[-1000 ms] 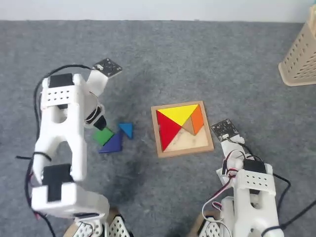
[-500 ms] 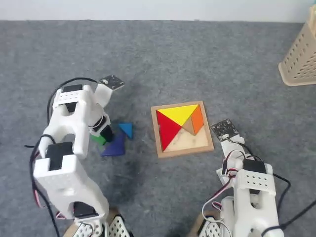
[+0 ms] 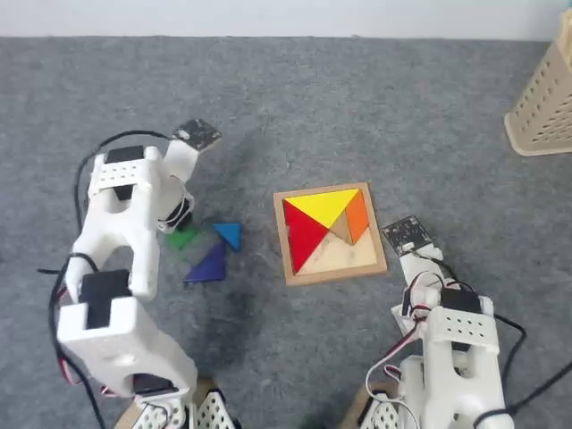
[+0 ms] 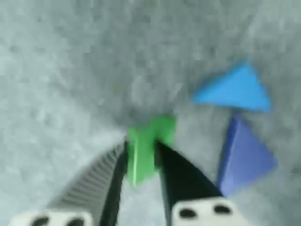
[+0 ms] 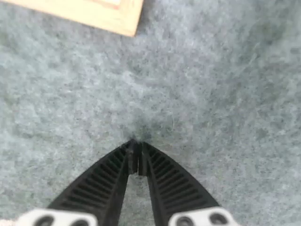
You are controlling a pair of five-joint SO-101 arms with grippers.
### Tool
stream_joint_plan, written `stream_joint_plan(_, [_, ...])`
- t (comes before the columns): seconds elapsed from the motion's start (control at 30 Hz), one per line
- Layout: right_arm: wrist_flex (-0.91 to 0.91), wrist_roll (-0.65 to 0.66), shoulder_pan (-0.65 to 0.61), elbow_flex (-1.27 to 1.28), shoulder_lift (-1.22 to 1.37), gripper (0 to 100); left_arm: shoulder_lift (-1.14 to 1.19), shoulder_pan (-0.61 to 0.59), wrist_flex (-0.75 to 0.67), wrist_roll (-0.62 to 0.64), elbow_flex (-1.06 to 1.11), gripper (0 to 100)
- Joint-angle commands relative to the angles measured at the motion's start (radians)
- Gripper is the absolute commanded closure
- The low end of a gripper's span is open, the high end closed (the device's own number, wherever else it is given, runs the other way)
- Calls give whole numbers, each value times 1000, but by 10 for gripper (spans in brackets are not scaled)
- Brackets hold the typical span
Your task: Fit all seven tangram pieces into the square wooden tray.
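The square wooden tray [image 3: 379, 253] lies at mid-table. It holds a yellow triangle [image 3: 323, 206], a red triangle [image 3: 303, 235] and an orange piece [image 3: 357, 217]. Left of the tray, on the grey carpet, lie a light blue triangle [image 3: 230, 234] [image 4: 233, 88] and a dark blue triangle [image 3: 207, 265] [image 4: 244, 157]. My left gripper [image 4: 141, 146] [image 3: 179, 223] is shut on the small green piece [image 4: 160, 129] [image 3: 185, 239], just left of the two blue triangles. My right gripper [image 5: 136, 157] is shut on nothing, low over bare carpet near a tray corner [image 5: 123, 20].
A beige perforated basket [image 3: 545, 89] stands at the far right edge. The right arm's body [image 3: 456, 344] sits below the tray's right corner. Open carpet stretches behind the tray and between the arms.
The left arm swung in over the green piece and its gripper closed on it; the piece shifted slightly away from the dark blue triangle. The right arm stayed still.
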Motion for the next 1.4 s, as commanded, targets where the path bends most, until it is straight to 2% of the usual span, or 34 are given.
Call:
stream_joint_plan(0.0, [-10,15,15,-2,-12,992,-61,-9,29,18,-1,990])
stream_joint_plan(0.27, [-10,15,15,-2,-12,992,-180,58,150,14,31,990])
stream_joint_plan(0.43, [-10,15,15,-2,-12,992,-176,66,43,20,84,987])
stream_joint_plan(0.7, [-10,15,15,-2,-12,992,-112,51,17,14,85,925])
stream_joint_plan(0.87, [-10,15,15,-2,-12,992,-21,46,-23,12,64,927])
stream_joint_plan(0.97, [-10,15,15,-2,-12,992,-9,46,-17,18,35,967])
stream_joint_plan(1.1, [-10,15,15,-2,-12,992,-71,57,100,34,-61,990])
stream_joint_plan(1.23, [-10,15,13,-2,-12,992,-187,180,230,137,-145,990])
stream_joint_plan(1.37, [-10,15,13,-2,-12,992,-253,390,226,342,-150,990])
